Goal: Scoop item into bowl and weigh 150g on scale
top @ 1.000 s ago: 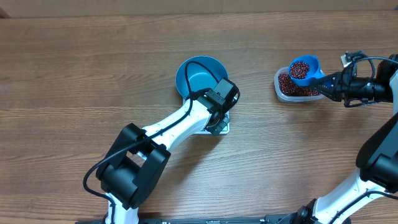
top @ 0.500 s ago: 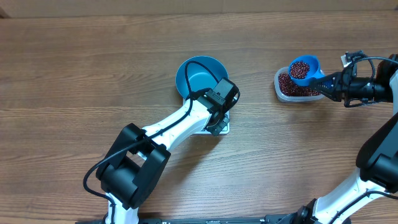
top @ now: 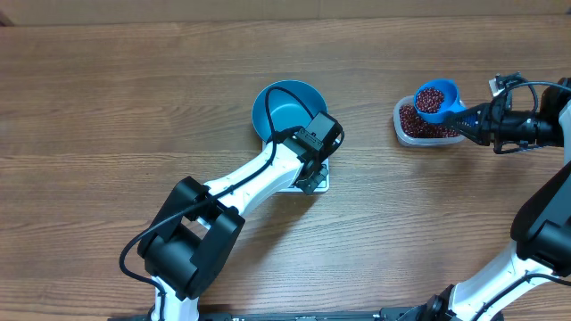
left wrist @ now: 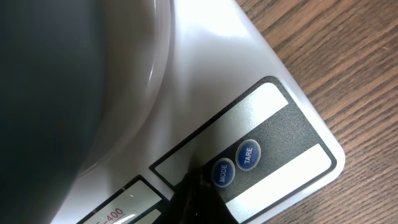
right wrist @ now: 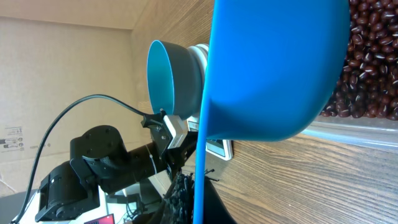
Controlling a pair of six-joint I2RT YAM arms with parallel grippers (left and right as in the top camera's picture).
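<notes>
Nothing has moved: left gripper (left wrist: 198,199), closed, sits at the scale (left wrist: 273,124) buttons, bowl (top: 278,111) on top. Right gripper (top: 475,119) clamps the scoop (top: 451,90) of beans (top: 431,98) above the tub (top: 398,116). Pouring likely waits on taring.

A brown wooden table (top: 107,89) carries a white scale (top: 318,185) near its middle and a clear tub (top: 401,130) off to the right.

scale (top: 321,185) largely under left arm (top: 254,178), bowl (left wrist: 56,81) blurred
</notes>
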